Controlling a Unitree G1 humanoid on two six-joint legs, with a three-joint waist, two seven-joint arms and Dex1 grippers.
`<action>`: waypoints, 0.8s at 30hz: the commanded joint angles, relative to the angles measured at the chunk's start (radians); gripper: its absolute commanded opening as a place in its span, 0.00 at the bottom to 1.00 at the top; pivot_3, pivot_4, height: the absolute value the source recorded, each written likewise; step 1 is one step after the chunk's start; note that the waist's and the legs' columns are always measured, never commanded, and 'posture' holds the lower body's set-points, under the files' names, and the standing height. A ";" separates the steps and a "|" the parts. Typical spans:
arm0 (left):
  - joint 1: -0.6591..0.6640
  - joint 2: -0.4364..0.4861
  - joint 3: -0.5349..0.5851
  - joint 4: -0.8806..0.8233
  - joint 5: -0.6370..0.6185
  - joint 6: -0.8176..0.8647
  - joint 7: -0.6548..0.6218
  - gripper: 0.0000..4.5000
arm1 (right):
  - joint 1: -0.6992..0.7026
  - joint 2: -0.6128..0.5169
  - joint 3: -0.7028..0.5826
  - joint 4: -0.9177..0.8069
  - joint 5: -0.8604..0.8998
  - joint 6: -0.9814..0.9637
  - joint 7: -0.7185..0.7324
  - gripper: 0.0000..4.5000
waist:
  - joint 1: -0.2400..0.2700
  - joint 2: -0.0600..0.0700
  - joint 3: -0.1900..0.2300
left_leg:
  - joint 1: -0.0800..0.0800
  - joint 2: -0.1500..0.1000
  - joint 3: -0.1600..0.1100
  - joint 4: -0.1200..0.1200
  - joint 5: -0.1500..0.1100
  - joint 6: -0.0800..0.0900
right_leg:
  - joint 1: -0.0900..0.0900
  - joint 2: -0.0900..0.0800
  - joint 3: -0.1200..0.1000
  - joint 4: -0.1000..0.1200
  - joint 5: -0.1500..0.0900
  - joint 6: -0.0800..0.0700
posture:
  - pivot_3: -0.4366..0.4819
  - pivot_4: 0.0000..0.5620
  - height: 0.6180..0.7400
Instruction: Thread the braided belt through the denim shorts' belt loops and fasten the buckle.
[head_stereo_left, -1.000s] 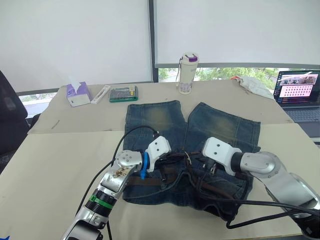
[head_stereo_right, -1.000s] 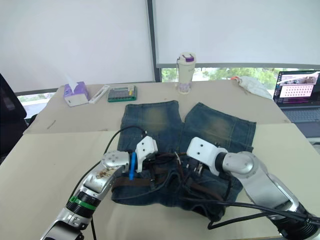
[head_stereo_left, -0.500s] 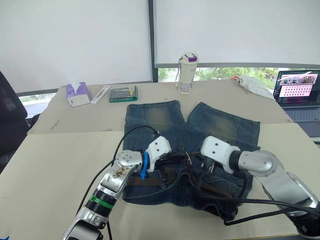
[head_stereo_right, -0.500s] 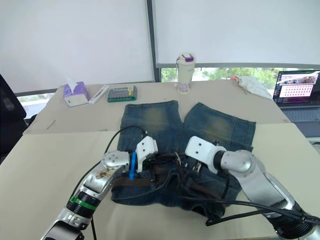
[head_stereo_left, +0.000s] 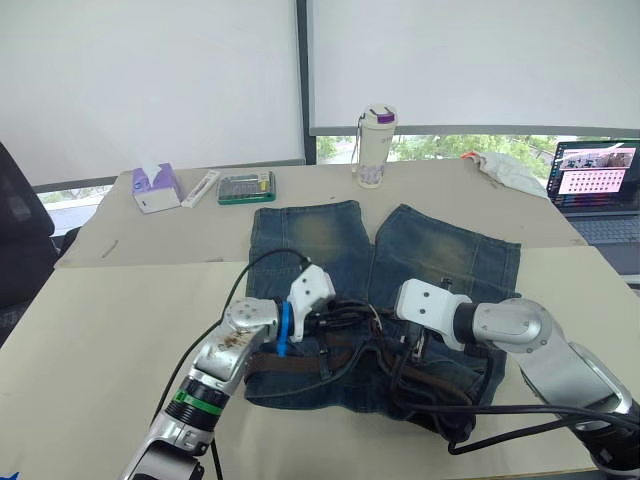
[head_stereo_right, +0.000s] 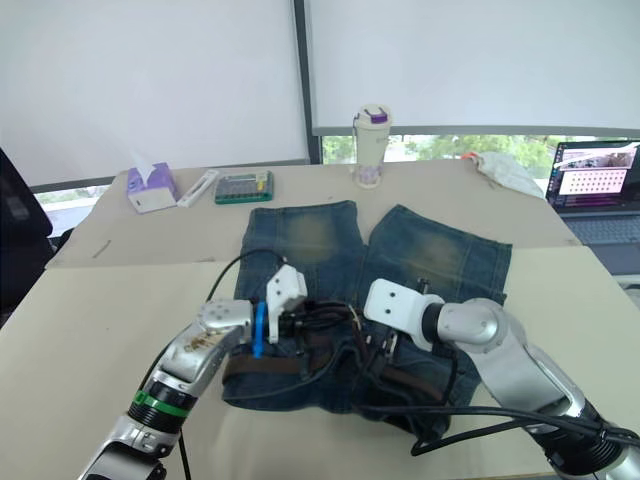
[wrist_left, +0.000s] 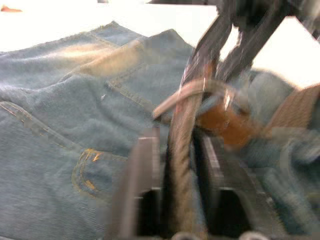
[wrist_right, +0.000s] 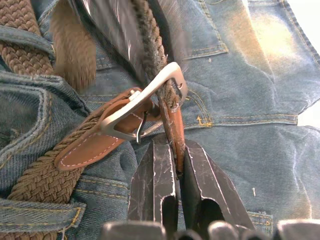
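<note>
since the braided belt (wrist_right: 35, 185) already sits under a belt loop (wrist_right: 30, 212) along the waistband of the denim shorts (head_stereo_left: 330, 235) flat on the table (head_stereo_left: 90, 330), threading looks mostly done; fastening remains. right gripper (wrist_right: 175, 160) pinches the leather tip at the buckle (wrist_right: 150, 100); left gripper (wrist_left: 177, 175) is opening around the braided strap. no readable labels.

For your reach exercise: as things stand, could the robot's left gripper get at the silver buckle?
Probably yes: the left gripper, opening around the braided belt, sits just beside the buckle, nothing between; the right gripper pinches the strap there.
</note>
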 joint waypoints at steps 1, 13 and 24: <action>0.040 0.140 0.066 -0.125 -0.155 0.162 -0.129 0.63 | 0.034 -0.016 -0.065 -0.052 0.005 -0.001 -0.002 0.00 | -0.007 0.001 0.000 | 0.000 0.002 0.000 0.000 -0.001 0.002 | 0.000 0.000 0.000 0.000 0.000 0.000 | 0.48 0.27 1.00; 0.249 0.362 -0.148 -0.094 0.146 -0.058 -0.132 0.73 | 0.148 -0.032 -0.180 -0.140 0.013 0.043 -0.018 0.00 | 0.002 0.001 0.000 | 0.001 0.003 0.001 -0.002 -0.003 0.005 | 0.001 0.000 0.000 -0.001 0.000 -0.001 | 0.48 0.27 1.00; 0.306 0.355 -0.156 -0.033 0.186 -0.083 -0.063 0.01 | 0.614 -0.227 -0.754 -0.076 -0.148 -0.057 0.081 0.00 | 0.008 0.003 -0.006 | 0.001 0.004 0.004 -0.002 -0.004 0.007 | 0.004 -0.001 0.001 -0.002 -0.001 0.000 | 0.48 0.27 1.00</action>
